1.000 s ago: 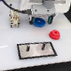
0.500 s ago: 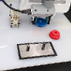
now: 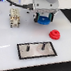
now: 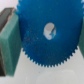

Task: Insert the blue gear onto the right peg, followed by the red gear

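Nearest, lower centre of the exterior view, the grey plate [image 3: 37, 49] sits on the white table [image 3: 59, 65] with the right peg [image 3: 44, 45] upright. Behind, the red gear [image 3: 55, 34]. Farthest, up top, the gripper [image 3: 44, 16] has its jaws clamped on the blue gear [image 4: 49, 32], a bright toothed disc with a small centre hole.

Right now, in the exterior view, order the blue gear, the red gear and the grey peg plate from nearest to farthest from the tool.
1. The flat bright blue toothed gear, held in the tool itself.
2. The small round red gear, on the table towards the exterior view's right.
3. The grey black-rimmed rectangular plate with two pegs, lower in that view.
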